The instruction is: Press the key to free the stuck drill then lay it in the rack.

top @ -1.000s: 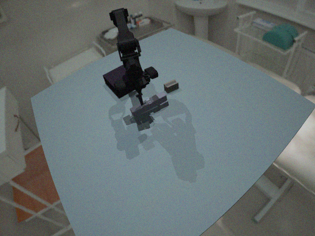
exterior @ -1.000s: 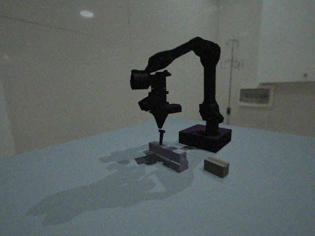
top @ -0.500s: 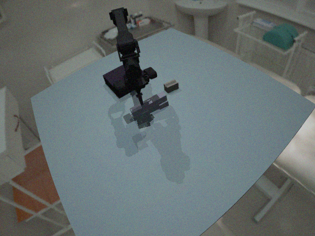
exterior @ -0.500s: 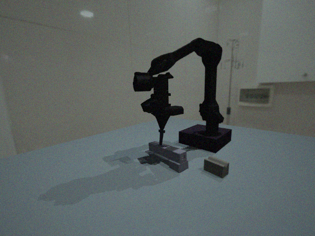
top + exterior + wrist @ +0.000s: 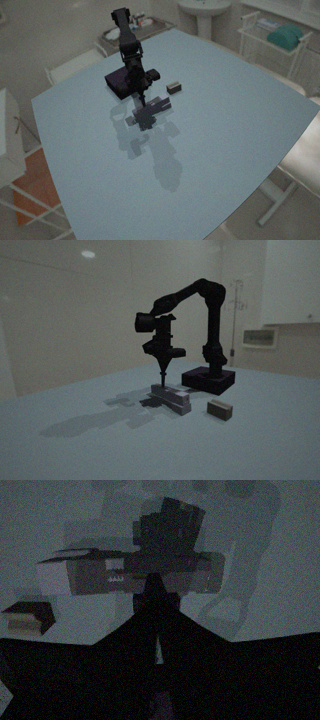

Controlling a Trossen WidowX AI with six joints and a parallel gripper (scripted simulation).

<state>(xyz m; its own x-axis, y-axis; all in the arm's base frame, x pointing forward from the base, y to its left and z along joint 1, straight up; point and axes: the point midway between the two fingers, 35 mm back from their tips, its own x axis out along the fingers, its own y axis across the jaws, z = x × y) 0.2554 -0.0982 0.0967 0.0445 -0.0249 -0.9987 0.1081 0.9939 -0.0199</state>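
Claw fingers (image 5: pixel 143 103) (image 5: pixel 163 385) together, the arm (image 5: pixel 128 38) (image 5: pixel 214 325) points straight down at the long grey block (image 5: pixel 165 101) (image 5: pixel 180 398) (image 5: pixel 90 577), its elbow bent high.
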